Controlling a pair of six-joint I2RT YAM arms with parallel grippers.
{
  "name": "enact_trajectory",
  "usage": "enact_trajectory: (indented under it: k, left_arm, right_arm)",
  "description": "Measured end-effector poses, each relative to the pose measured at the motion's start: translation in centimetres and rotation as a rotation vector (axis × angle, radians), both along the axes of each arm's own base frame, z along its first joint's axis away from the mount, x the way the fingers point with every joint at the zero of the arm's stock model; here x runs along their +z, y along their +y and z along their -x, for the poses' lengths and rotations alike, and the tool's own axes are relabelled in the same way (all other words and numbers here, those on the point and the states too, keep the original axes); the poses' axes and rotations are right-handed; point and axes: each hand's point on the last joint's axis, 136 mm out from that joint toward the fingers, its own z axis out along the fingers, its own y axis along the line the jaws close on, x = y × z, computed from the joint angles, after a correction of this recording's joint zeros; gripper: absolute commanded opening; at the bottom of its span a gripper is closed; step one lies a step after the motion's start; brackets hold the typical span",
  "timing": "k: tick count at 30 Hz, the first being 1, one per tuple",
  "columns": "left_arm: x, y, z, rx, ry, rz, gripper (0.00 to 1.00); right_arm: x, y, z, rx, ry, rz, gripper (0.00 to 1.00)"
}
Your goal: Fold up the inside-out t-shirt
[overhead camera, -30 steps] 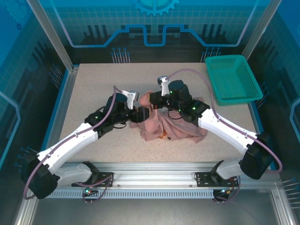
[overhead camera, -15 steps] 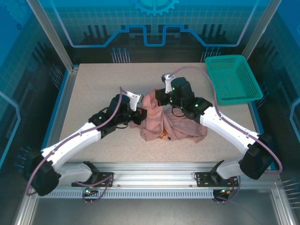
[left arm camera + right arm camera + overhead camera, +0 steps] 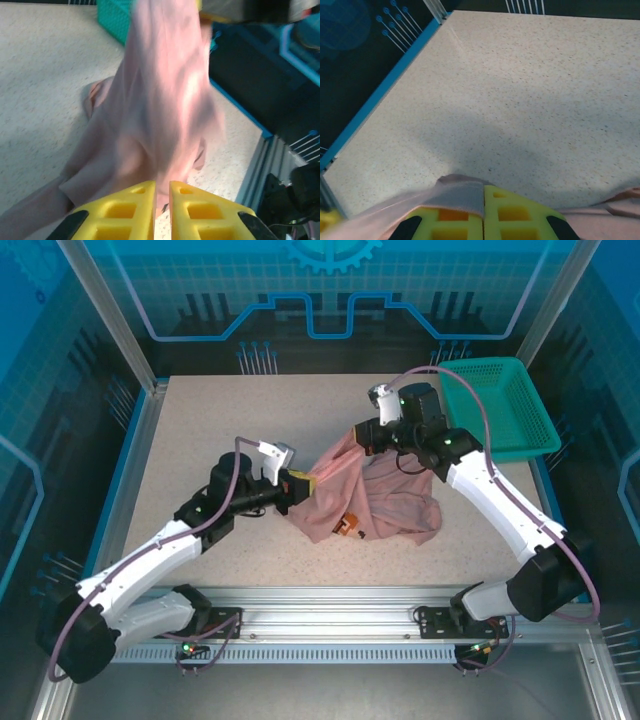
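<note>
The inside-out t-shirt [image 3: 385, 505] is dusty salmon-pink and lies heaped on the middle of the table, its small orange mark [image 3: 347, 528] near the front edge. A band of it hangs from my right gripper alone. My left gripper [image 3: 298, 485] is at the shirt's left edge, its yellow fingers [image 3: 135, 200] nearly together with nothing pinched in the narrow gap. My right gripper [image 3: 362, 433] holds the far end raised above the table. It is shut, with a ribbed hem [image 3: 460, 192] draped over its left finger [image 3: 445, 217].
A teal mesh basket [image 3: 495, 410] stands at the back right corner, just beyond the right arm's wrist, and its wall [image 3: 112, 20] appears behind the cloth. Bare speckled tabletop [image 3: 200, 430] stretches left and behind. The blue table edge [image 3: 380, 95] runs along the left.
The right gripper has moved back and to the right toward the basket, carrying its end of the shirt. The left gripper closed by the shirt's edge and stayed about where it was.
</note>
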Motion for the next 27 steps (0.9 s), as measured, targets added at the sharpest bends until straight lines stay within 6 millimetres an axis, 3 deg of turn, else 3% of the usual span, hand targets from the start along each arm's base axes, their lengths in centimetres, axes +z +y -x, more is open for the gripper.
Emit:
enact_trajectory:
  k: [5, 11, 21, 24, 27]
  left_arm:
    - [-2.6, 0.7, -0.8, 0.060, 0.057, -0.079, 0.53]
    - [-1.8, -1.0, -0.3, 0.032, 0.055, -0.074, 0.72]
    - [-3.8, -4.6, -3.2, 0.076, 0.122, -0.120, 0.80]
    - [-4.1, -4.9, -4.5, 0.125, 0.128, -0.135, 0.77]
    - [-4.1, -4.5, -6.0, 0.197, 0.118, -0.151, 0.66]
  right_arm:
    - [-2.5, 0.7, 0.6, -0.012, 0.047, -0.010, 0.00]
    - [-3.1, 2.8, 1.9, -0.011, 0.032, 0.026, 0.00]
    - [-1.1, 2.5, 1.7, -0.070, -0.028, 0.006, 0.00]
    - [-0.8, 2.6, 1.7, -0.075, -0.035, -0.002, 0.00]
    - [-0.8, 2.6, 1.9, -0.075, -0.037, -0.004, 0.00]
